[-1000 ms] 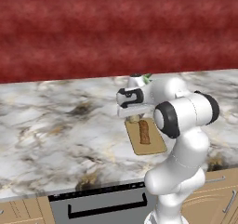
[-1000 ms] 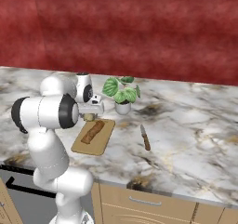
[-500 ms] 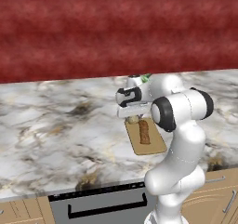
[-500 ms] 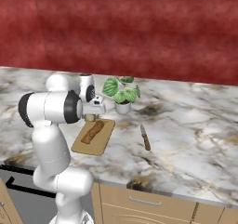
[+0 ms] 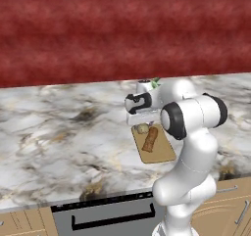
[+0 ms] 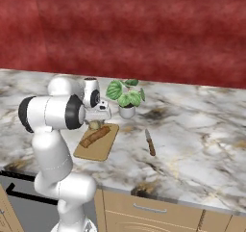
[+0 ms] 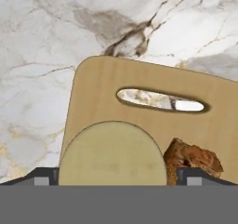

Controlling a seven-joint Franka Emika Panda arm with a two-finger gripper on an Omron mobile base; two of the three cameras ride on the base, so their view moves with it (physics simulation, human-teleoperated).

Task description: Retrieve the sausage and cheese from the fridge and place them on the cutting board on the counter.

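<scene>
Item: cheese [image 7: 112,153], pale round chunk, on cutting board [image 7: 102,97] at its slotted end, beside sausage [image 5: 150,139]. Board on marble surface [image 5: 59,132].
Hand [image 5: 140,123]: spread wide, grasping nothing, low over cheese, one fingertip [image 7: 42,177] on each side.
Risk: lifting off-vertical likely to clip cheese, rolling it against sausage or off board edge. Potted plant [image 6: 126,94] and knife [image 6: 150,143] nearby, a hazard for a wide swing.

The marble counter [image 6: 202,144] carries the cutting board [image 6: 102,147], a knife [image 6: 150,143] and a potted plant [image 6: 126,97].
</scene>
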